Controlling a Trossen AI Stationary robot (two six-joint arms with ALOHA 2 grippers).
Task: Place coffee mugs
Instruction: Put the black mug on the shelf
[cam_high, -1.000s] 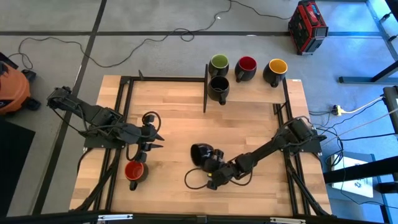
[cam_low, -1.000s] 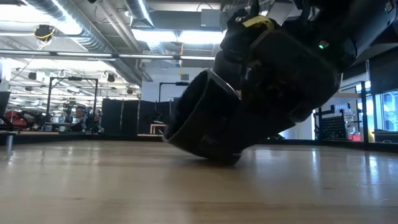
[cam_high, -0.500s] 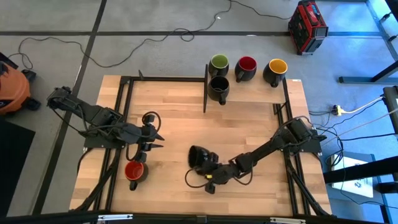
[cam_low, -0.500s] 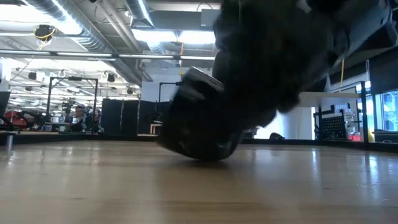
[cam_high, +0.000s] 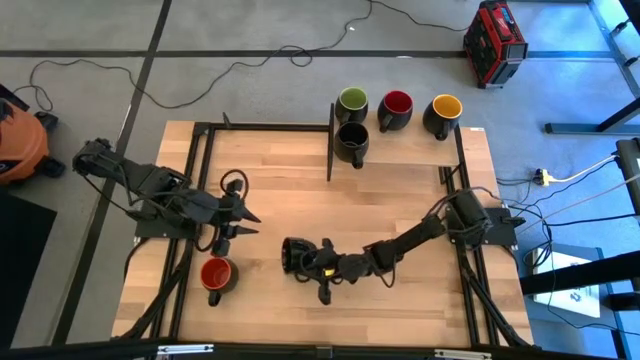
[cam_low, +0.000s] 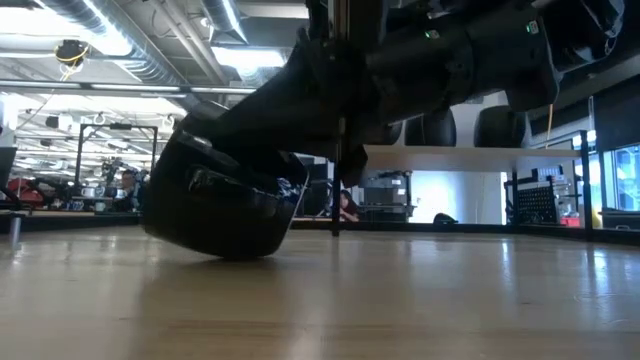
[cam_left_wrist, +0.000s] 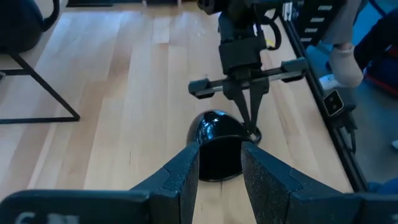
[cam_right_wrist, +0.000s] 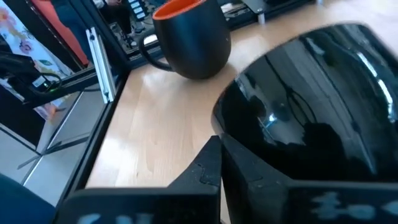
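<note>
A black mug (cam_high: 296, 255) sits tilted near the table's middle, toward the near edge, with my right gripper (cam_high: 322, 268) shut on it. It fills the right wrist view (cam_right_wrist: 311, 106) and shows in the left wrist view (cam_left_wrist: 214, 146). A red-inside mug (cam_high: 215, 273) stands upright to its left, also seen in the right wrist view (cam_right_wrist: 191, 37). My left gripper (cam_high: 243, 222) hovers open just beyond the red-inside mug, its fingers (cam_left_wrist: 186, 180) pointing at the black mug. Green (cam_high: 351, 100), red (cam_high: 397, 106), yellow (cam_high: 445, 110) and black (cam_high: 351, 140) mugs stand at the far edge. My right gripper pinches the black mug at its rim between the two fingertips. It comes from the table's right, slanting down. The mug is tilted, its rounded lower edge (cam_low: 235, 250) at the table top; whether it touches the wood, I cannot tell.
A dark metal frame (cam_high: 330, 140) stands upright beside the far black mug, and black rails (cam_high: 195, 180) run along the table's left and right sides. Bare wood (cam_high: 400, 190) lies between the far mugs and the grippers.
My right gripper has moved toward the table's left, carrying the black mug with it across the wood toward the red-inside mug; the mug stays tilted. My left gripper has barely moved.
</note>
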